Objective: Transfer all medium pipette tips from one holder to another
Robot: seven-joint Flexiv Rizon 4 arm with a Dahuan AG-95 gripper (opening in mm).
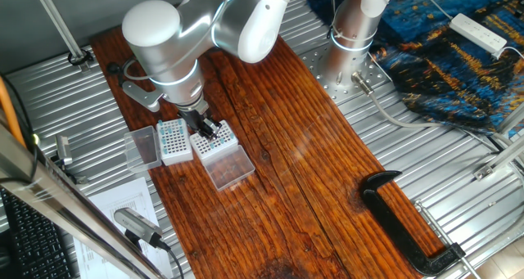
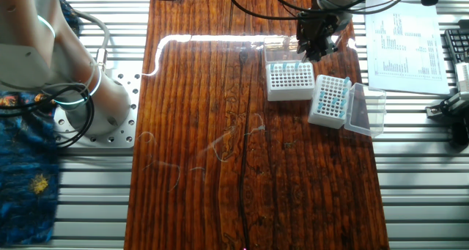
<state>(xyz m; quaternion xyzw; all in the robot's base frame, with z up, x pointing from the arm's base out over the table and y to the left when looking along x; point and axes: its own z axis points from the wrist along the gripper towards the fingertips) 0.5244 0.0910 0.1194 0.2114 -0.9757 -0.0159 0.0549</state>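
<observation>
A black clamp [image 1: 409, 222] lies nearest the camera on the wooden worktop [image 1: 295, 173], well apart from the racks.

The opaque white-sided holder [image 2: 328, 101] stands near the worktop's edge with its smoky lid [image 2: 364, 109] hinged open beside it. Many teal-blue pipette tips [image 2: 333, 96] sit in its grid.

The other white-sided holder [image 2: 290, 81] stands just beside it. A few teal tips [image 2: 290, 67] show along one row of its grid, and its clear lid [image 1: 229, 167] lies open flat on the worktop.

The hand [image 1: 208, 129] hangs directly over the other white-sided holder, low above its grid. Its fingers are nearly together, but whether they carry a tip cannot be told.

Printed paper sheets [image 2: 404, 37] lie off the worktop's edge.
</observation>
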